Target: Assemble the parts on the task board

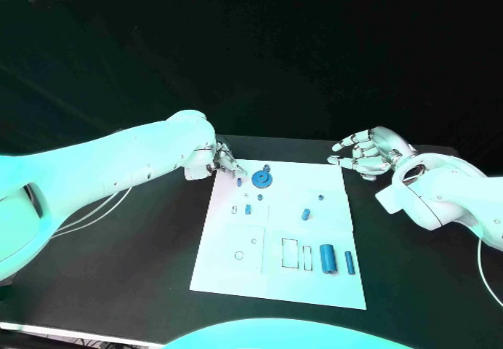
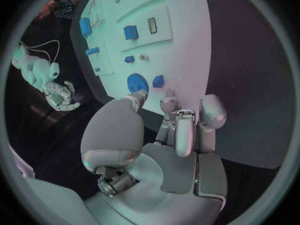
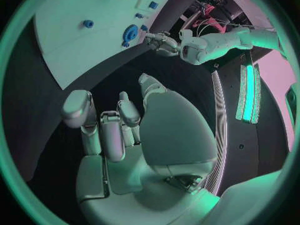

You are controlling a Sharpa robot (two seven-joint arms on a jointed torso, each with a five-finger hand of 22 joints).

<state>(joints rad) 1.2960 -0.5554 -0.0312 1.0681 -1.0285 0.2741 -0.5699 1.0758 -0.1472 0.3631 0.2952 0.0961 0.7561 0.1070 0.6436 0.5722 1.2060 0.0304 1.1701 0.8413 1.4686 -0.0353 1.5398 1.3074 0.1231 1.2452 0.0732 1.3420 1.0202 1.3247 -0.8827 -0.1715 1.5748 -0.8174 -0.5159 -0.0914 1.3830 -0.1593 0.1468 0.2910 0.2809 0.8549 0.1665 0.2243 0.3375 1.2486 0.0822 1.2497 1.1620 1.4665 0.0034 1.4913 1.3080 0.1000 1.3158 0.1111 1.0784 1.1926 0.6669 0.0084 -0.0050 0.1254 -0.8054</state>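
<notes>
The left hand [image 1: 222, 161] is hovering at the far left corner of the task board [image 1: 236, 273]; its fingers [image 2: 185, 135] are lying loosely curved and apart, holding nothing, their tips reaching just over the board's edge. The right hand [image 1: 367, 154] is hanging off the board's far right corner, over the black table [image 1: 126, 262], likewise empty with its fingers spread; it is standing clearly farther from any part.

Just beyond the left fingertips, toward the board's middle, a round blue disc [image 1: 261, 179] is lying flat; a small blue block [image 2: 158, 81] is sitting beside it, the closest part to those fingers. So the left hand is the nearer one, and the nearest parts are lying straight ahead of it, inward across the board.

Farther out, small blue pieces [image 1: 306, 214] are dotting the middle of the board; toward the near edge a larger blue cylinder [image 1: 328, 258] and a thinner blue pin [image 1: 350, 262] are lying side by side, their long axes running from the near edge toward the far edge, beside two rectangular outlines. My guess is that the next reach belongs to the left hand, and needs only a short advance inward.
</notes>
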